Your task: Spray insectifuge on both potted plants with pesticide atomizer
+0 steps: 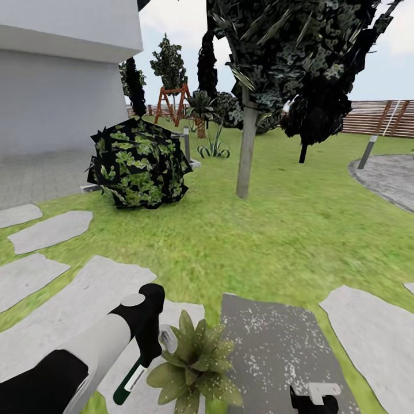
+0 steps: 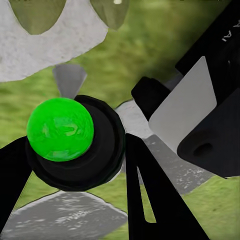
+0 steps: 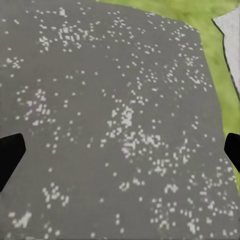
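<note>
— One potted plant (image 1: 195,362) sits at the dark speckled paving's (image 1: 276,345) left edge. Your left gripper (image 2: 75,145)?
— Clamped on the green-topped atomizer (image 2: 60,129) just beside it. Your right gripper's (image 3: 120,150) fingertips stand wide apart, empty, over that paving.

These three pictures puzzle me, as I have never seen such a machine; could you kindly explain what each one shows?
They are simulator renders from a wheeled robot with two arms, standing in a garden. The head camera looks down over the lawn, pale stepping stones and a dark speckled slab. Its left hand holds a sprayer with a green and white body beside a small potted plant. The left wrist camera looks along that hand, shut on the sprayer's black and bright green end. The right wrist camera looks down at the speckled slab; the right hand's fingertips stand wide apart at the edges, open and holding nothing.
</note>
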Robot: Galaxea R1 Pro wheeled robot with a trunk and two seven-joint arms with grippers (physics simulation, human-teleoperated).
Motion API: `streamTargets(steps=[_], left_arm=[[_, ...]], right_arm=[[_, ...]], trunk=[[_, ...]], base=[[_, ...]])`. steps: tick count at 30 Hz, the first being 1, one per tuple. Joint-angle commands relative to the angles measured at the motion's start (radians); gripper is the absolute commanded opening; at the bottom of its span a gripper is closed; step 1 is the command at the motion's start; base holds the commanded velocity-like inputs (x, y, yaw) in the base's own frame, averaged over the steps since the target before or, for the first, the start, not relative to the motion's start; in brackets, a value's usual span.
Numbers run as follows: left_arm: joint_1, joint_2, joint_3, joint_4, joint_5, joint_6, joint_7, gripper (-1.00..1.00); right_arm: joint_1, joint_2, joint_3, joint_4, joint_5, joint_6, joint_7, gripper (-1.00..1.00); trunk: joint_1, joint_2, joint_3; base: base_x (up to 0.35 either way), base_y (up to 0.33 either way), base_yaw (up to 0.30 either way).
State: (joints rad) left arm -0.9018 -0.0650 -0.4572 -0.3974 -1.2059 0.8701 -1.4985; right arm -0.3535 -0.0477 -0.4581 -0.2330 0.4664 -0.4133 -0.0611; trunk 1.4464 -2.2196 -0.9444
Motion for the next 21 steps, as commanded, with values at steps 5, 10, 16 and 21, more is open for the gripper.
streamTargets(steps=[5,10,16,21], left_arm=[[0.0,-0.001,-0.001,-0.001,-0.007,0.01,-0.009,-1.0],[0.0,-0.001,-0.001,-0.001,-0.007,0.009,-0.009,-1.0],[0.0,-0.001,-0.001,-0.001,-0.007,0.009,-0.009,-1.0],[0.0,-0.001,0.001,-0.001,-0.007,0.009,-0.009,-1.0]], right_arm=[[-0.001,0.0,-0.005,0.001,0.011,-0.004,-0.005,1.0],[-0.001,0.0,-0.005,0.001,0.011,-0.004,-0.005,1.0],[-0.001,0.0,-0.005,0.001,0.011,-0.004,-0.004,1.0],[-0.001,0.0,-0.005,0.001,0.011,-0.004,-0.005,1.0]], trunk=[[0.0,0.0,-0.005],[0.0,0.0,-0.005],[0.0,0.0,-0.005],[0.0,0.0,-0.005]], base=[[0.079,0.033,0.0],[0.002,0.001,-0.02],[-0.12,0.044,-0.262],[-0.281,0.183,-0.293]])
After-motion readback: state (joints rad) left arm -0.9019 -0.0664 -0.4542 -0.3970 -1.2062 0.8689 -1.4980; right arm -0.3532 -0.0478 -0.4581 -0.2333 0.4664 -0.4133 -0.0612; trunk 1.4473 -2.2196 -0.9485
